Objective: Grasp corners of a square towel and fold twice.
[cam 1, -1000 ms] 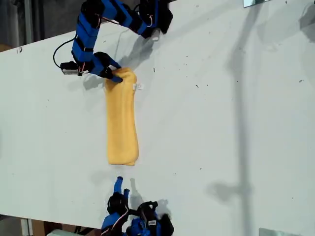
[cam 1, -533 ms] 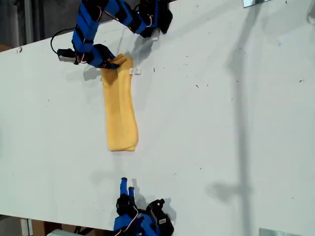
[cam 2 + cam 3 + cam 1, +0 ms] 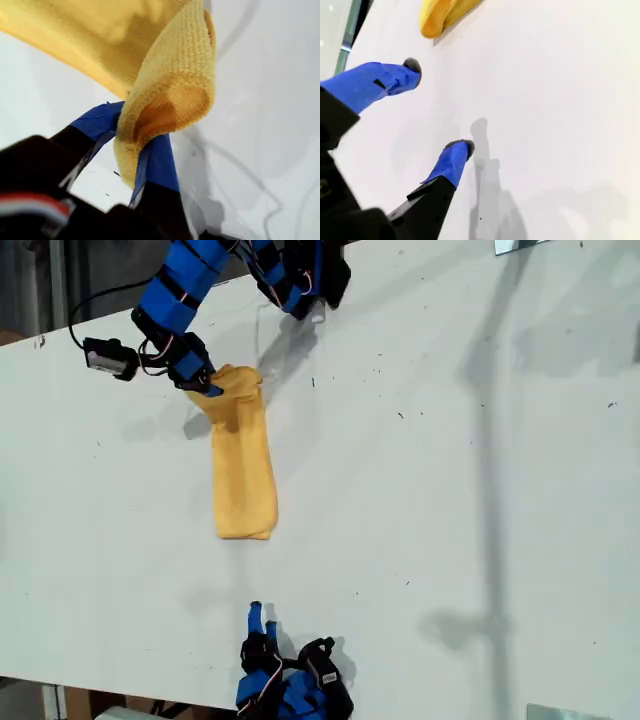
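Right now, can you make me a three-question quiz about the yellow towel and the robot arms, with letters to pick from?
1. Where does the square towel lie in the exterior view?
A. toward that view's left
B. at that view's far right
C. off the table

2. What colour are my first end effector's fingers?
A. red
B. blue
C. green

3. What is my second end effector doing?
A. gripping the towel
B. open, holding nothing
C. holding a cup

Answers:
1. A, it lies on the white table left of the middle.
2. B, blue fingers pinch the cloth.
3. B, its fingers stand apart over bare table, the towel off ahead.
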You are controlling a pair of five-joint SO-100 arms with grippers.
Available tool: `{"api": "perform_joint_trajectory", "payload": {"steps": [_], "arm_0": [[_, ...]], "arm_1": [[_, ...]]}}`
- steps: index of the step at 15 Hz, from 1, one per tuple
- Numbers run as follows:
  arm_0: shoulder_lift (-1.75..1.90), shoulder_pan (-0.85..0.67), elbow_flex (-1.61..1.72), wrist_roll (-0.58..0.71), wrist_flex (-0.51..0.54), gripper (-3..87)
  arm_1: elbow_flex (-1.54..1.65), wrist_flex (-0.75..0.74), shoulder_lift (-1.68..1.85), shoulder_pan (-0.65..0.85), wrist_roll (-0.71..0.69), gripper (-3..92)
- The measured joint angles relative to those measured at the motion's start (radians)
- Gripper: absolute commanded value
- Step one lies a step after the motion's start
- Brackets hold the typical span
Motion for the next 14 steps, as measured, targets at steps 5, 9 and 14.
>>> {"api": "perform_joint_trajectory", "payload": {"steps": [5,9,14], "arm_0": [[0.0,-0.029,0.006,-0.006,0.003,23.9],[0.0,-0.029,0.006,-0.009,0.006,23.9],[0.0,-0.029,0.006,-0.009,0.006,23.9]], "arm_1": [[-0.37,-0.141,-0.31,-0.163,-0.02,0.0],[-0.753,-0.209,-0.704,-0.288,-0.054,0.0],[-0.834,-0.367,-0.839,-0.362,-0.118,0.0]]}}
